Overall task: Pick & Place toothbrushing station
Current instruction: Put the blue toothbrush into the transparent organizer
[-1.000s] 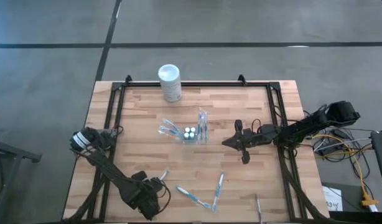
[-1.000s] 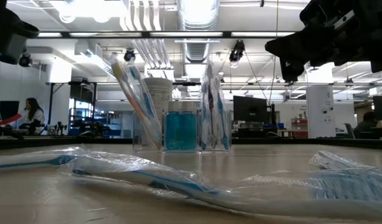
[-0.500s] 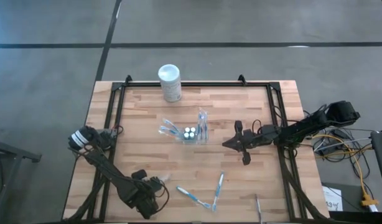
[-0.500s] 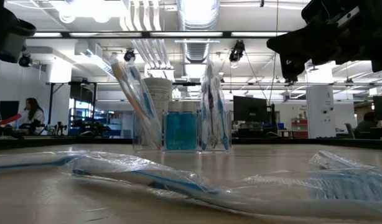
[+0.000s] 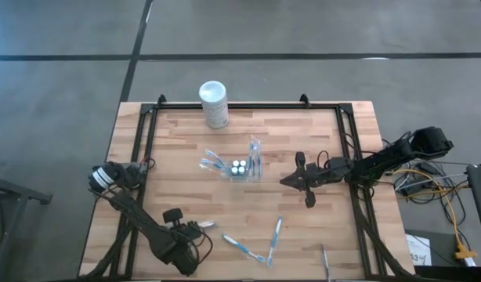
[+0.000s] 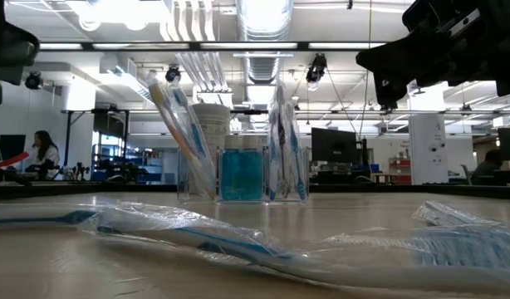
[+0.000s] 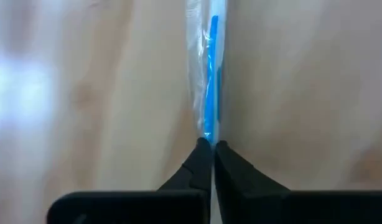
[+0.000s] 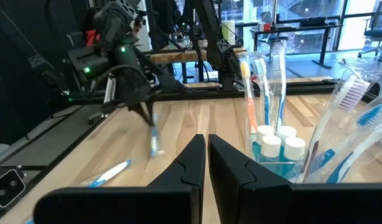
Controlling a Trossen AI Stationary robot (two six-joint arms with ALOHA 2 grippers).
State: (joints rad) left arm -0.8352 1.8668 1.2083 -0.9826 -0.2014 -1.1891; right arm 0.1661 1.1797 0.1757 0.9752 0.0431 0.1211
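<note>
The toothbrushing station (image 5: 240,167) is a clear holder standing on its base mid-table. It holds wrapped toothbrushes and small white-capped bottles (image 8: 277,144). My left gripper (image 7: 208,144) is at the near left (image 5: 193,227), pointing steeply down and shut on a wrapped blue toothbrush (image 5: 207,225). My right gripper (image 5: 286,179) hovers level and shut, holding nothing, just right of the station (image 8: 284,149). My left gripper pinches one end of the wrapped blue toothbrush (image 7: 208,134) between its two fingertips, coming from above and pointing steeply down. The brush runs on from the fingers, slanting down toward the table (image 8: 153,144). Whether its free end rests on the wood cannot be told.
A white canister (image 5: 214,103) stands at the far edge. Wrapped toothbrushes lie loose near the front: two (image 5: 242,248) (image 5: 275,237) right of my left gripper, one (image 5: 325,259) at the near right. Black rails (image 5: 142,157) run along the table's sides.
My left gripper has shifted a little toward the table's left edge and its wrist has rolled. The wrapped toothbrush at its tips has turned from slanting toward the far edge to pointing toward the right edge.
</note>
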